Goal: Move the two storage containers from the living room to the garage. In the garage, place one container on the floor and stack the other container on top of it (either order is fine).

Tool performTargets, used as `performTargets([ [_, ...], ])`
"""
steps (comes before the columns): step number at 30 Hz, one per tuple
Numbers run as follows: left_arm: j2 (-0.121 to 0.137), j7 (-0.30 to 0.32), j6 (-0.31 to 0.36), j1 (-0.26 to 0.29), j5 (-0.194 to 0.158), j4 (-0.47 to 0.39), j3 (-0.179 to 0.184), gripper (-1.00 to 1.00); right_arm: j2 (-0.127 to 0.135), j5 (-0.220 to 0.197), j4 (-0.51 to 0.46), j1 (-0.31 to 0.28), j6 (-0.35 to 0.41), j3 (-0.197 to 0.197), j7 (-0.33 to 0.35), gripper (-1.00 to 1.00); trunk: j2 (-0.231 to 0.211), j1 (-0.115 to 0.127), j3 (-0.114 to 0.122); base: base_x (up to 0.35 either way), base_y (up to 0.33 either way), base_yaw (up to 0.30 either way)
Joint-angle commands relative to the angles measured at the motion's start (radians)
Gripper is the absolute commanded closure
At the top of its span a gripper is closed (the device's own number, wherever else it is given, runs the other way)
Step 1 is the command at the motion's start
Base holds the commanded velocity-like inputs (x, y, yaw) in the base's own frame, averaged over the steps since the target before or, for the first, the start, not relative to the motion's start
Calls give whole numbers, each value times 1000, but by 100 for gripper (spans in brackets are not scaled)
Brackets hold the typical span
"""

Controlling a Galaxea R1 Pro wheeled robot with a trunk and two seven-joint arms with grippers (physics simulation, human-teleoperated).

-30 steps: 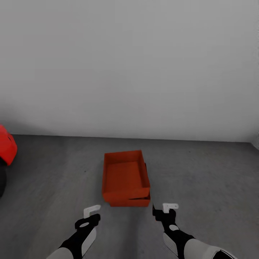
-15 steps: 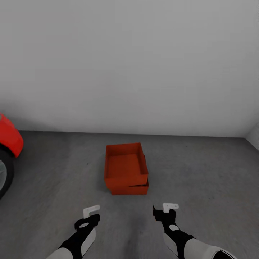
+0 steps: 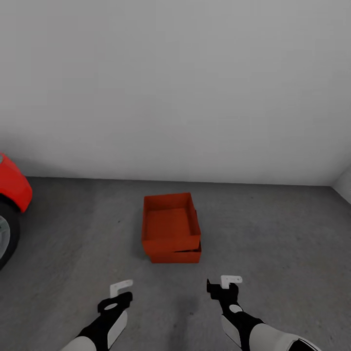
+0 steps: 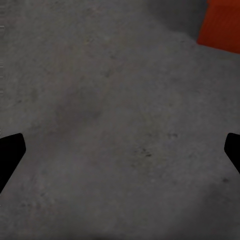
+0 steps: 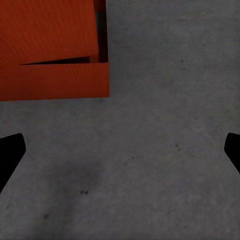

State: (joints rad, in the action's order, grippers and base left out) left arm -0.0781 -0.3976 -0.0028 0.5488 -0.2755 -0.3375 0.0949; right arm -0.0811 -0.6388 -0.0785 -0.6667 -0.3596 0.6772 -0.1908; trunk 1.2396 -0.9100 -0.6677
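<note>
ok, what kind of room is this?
Most likely a garage: dark grey concrete floor, a bare pale wall, and part of a red car with its wheel at the left edge. Two orange-red storage containers sit stacked on the floor.

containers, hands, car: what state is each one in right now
top container: stacked on the bottom one, slightly askew, empty, not held
bottom container: on the grey floor, under the top one
left hand: open, empty, over the floor
right hand: open, empty, over the floor
red car: parked at the left edge, partly cut off
</note>
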Motion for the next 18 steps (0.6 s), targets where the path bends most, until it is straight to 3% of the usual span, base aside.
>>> performTargets([
  [1,4,-7,0,0,-11,-1,9,-100,0,-5,0,-1,-2,9,-5,-100,0,0,-1,0,0,0],
  [5,25,-1,1,0,-14,0,8,-100,0,-6,0,-1,-1,9,-5,-100,0,0,-1,0,0,0],
  [9,29,0,1,0,-14,0,8,-100,0,-5,0,-1,-1,9,-5,-100,0,0,-1,0,0,0],
  [12,51,2,0,0,-13,20,8,-100,4,-3,0,-1,-1,8,-5,-100,0,0,-1,0,0,0],
  [13,54,0,0,0,-12,21,8,-100,39,4,11,-1,1,9,-11,-100,0,0,-1,0,0,0],
  [14,54,0,0,0,-13,22,8,-100,48,4,18,-1,3,10,-12,-100,0,0,-1,0,0,0],
  [15,56,0,0,0,-13,38,9,-100,79,5,45,-1,6,11,-10,-100,0,0,-1,0,0,0],
  [18,70,1,-1,0,-12,86,8,-100,119,6,80,-1,8,14,-5,-100,0,0,-1,0,0,0],
])
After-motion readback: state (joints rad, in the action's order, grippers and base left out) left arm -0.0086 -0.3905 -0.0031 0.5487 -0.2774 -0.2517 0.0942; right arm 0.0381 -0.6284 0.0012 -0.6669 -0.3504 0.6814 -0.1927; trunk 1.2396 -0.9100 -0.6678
